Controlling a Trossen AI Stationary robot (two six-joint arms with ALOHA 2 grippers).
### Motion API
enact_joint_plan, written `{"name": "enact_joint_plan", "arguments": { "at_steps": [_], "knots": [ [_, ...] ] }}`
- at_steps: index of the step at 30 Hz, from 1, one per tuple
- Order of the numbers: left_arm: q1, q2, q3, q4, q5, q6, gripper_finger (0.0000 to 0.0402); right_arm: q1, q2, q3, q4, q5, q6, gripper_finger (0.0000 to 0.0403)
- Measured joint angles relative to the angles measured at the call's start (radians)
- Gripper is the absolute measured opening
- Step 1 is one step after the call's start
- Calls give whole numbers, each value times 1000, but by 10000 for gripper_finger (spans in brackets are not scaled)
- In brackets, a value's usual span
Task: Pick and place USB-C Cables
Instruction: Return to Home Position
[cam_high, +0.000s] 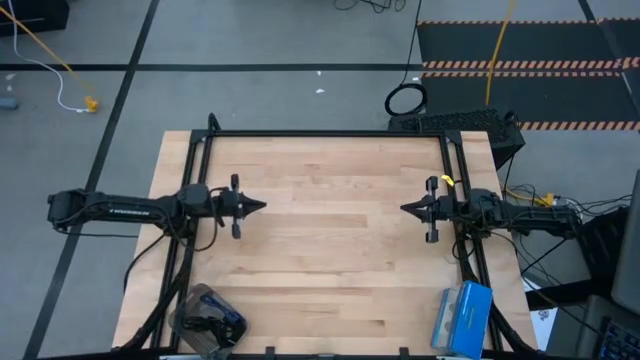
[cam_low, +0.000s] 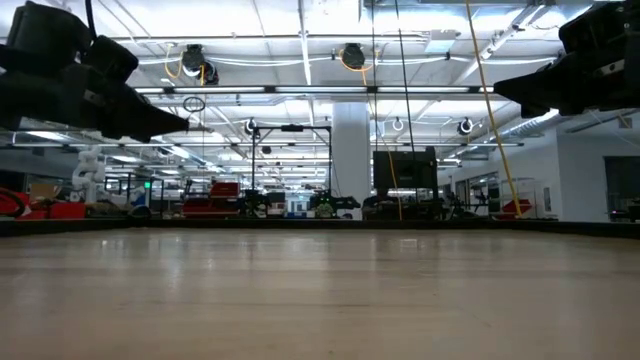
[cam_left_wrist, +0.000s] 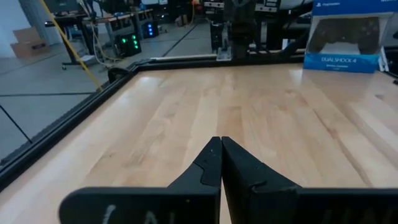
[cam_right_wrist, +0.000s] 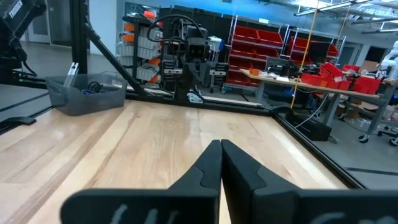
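Pointing at each other across the wooden table (cam_high: 330, 260), the left gripper (cam_high: 258, 207) and the right gripper (cam_high: 407, 208) each have their two dark fingers pressed together into a closed tip, gripping nothing; both wrist views show no gap between them. Both hang above the tabletop, well apart, the left one over the table's left side and the right one over its right side. The USB-C Cables (cam_high: 215, 322) lie inside the grey bin (cam_high: 185, 300) at the left corner along the high view's bottom edge, black loops with some purple-blue among them. A blue controller box (cam_high: 462, 318) sits at the opposite right corner.
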Motion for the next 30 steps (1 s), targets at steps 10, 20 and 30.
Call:
{"name": "enact_joint_plan", "arguments": {
  "at_steps": [10,20,30],
  "knots": [
    [-4,-139,0,-127,0,1,4,0,0,0,0,0,0,0],
    [-4,-294,0,-262,0,14,3,0,0,0,1,0,0,0],
    [-4,-405,1,-379,0,1,3,0,0,0,1,0,0,0]
  ]
}}
